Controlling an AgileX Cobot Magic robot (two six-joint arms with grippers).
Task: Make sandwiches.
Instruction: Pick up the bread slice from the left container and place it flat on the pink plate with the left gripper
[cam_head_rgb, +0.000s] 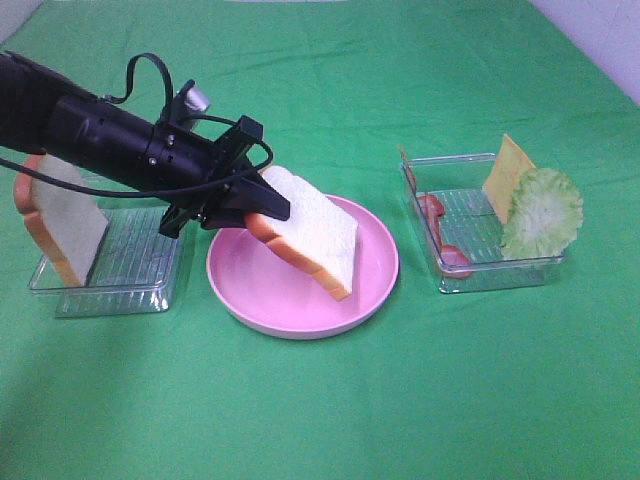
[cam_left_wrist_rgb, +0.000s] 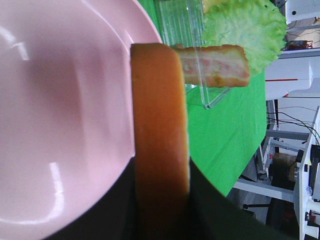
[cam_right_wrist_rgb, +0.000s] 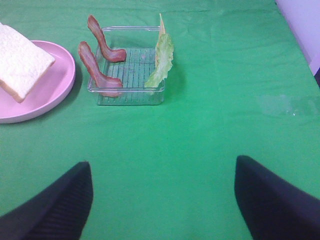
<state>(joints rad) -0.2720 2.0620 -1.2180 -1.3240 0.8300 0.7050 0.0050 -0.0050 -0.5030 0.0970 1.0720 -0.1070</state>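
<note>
Left end effector, clenched on a bread slice slanting ten-to-four o'clock, hangs over the pink plate; right end effector, released, is likely nearer the three-o'clock filling tray.

Bright, even light falls from above; soft shadows lie on the green tabletop; white glare streaks the pink plate; the bread slice blurs close to the lens; the right fingers look dark and soft.

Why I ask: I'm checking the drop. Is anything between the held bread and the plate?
Nothing visible. The left gripper holds the bread tilted over the plate, and the plate is bare beneath it.
</note>
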